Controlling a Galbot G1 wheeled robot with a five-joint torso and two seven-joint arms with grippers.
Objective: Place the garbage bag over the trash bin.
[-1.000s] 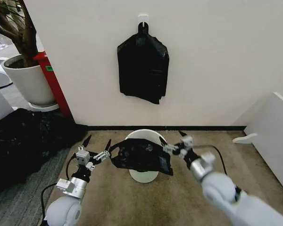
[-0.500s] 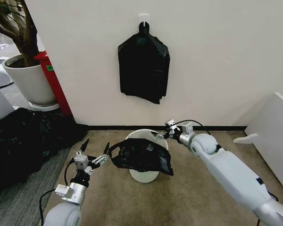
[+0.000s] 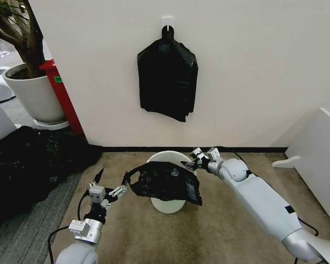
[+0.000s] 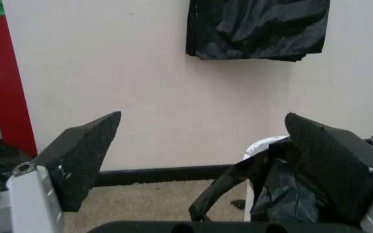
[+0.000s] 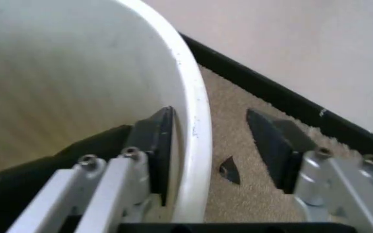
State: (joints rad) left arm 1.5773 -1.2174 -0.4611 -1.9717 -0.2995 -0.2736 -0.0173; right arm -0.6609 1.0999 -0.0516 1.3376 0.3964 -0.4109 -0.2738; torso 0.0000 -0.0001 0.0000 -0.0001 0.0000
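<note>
Right tool (image 5: 212,145) straddles the trash bin (image 5: 196,126) rim, fingers apart.

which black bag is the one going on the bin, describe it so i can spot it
Find the white wall, then the small cream bin on the carpet at its foot. The bag is the loose crinkly one draped over the bin's front rim. Unlike the flat bundle hooked on the wall or the heap by the pot, it touches the bin.
</note>
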